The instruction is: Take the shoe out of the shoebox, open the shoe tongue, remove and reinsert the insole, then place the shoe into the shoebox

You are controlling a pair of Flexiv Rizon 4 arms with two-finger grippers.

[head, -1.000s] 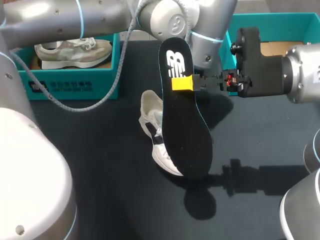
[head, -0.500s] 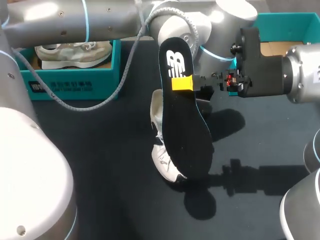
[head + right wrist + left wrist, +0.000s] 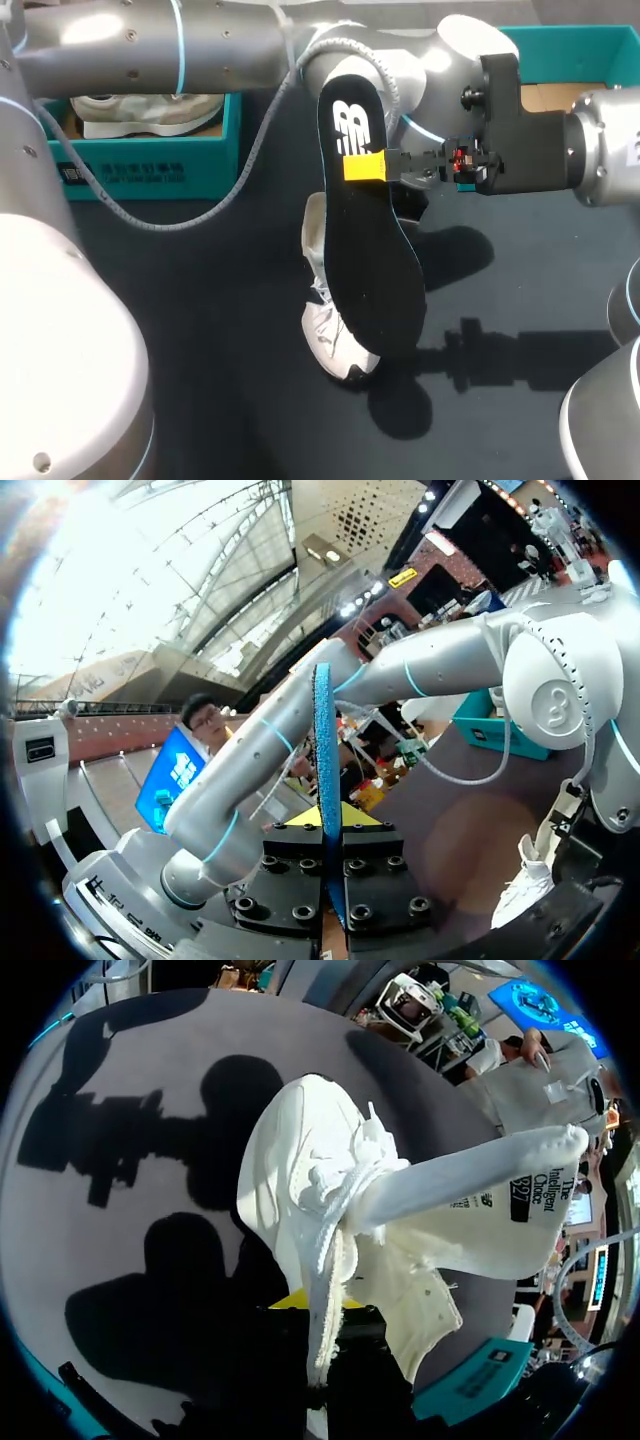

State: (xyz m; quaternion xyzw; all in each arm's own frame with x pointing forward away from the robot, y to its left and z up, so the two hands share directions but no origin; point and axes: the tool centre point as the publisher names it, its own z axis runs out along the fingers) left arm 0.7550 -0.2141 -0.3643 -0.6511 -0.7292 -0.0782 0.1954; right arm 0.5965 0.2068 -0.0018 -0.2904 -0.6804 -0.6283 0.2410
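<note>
Robotics lab-type workstation: silver-grey metal left arm (image 3: 120, 40) and right arm (image 3: 610, 140) over dark matte tabletop (image 3: 200, 330); open teal cardboard shoebox (image 3: 150, 170) far left, second teal shoebox (image 3: 580, 45) far right.

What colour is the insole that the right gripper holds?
The insole is black with a white logo; the head view shows it best.

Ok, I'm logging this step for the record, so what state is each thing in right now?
insole: out of the shoe, held above the table.
white shoe: out of the box, tongue pulled open.
right fingers: shut on the insole.
left fingers: shut on the white shoe.
left shoebox: open, second shoe inside.
right shoebox: open, inside mostly hidden.
</note>
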